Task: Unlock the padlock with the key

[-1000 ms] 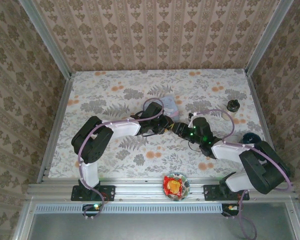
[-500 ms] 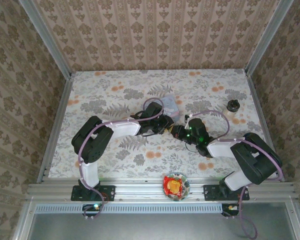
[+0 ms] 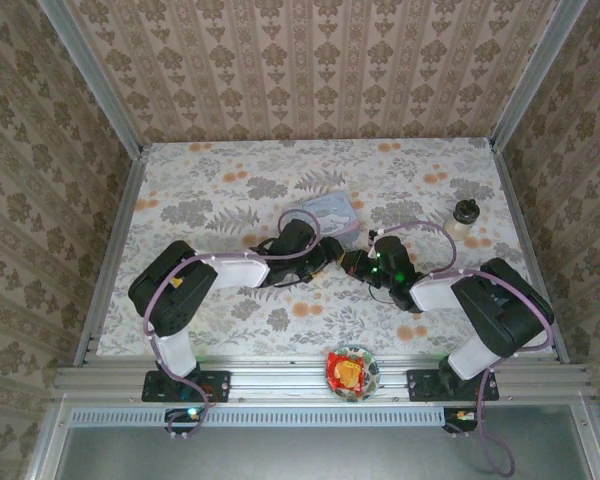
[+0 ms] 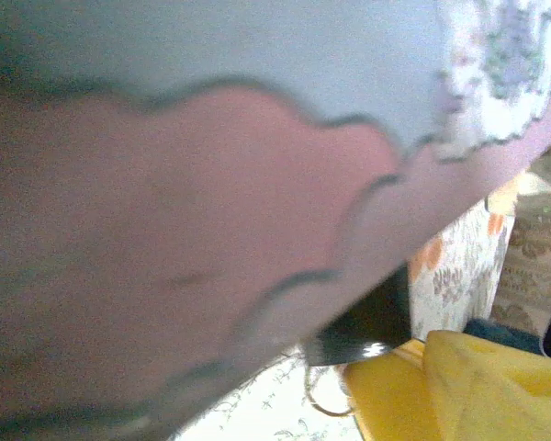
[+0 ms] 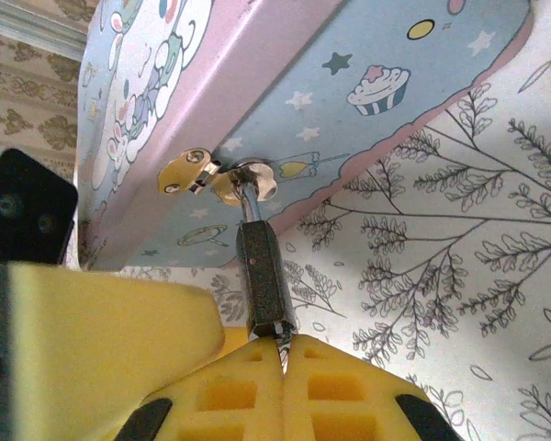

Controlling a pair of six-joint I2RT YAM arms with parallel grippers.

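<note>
Near the middle of the floral tabletop (image 3: 210, 190) lies a pale blue and pink cartoon-printed tin (image 5: 349, 55). A tiny black boxy padlock (image 5: 260, 276) hangs by its silvery shackle from the tin's golden hasp (image 5: 188, 170). The right pincer (image 5: 283, 360) has its yellow pads pressed together on the slender metal key (image 5: 280, 348), which meets the padlock's lower end. The left pincer (image 3: 325, 255) sits close by the tin; I cannot tell how wide it stands.
</note>
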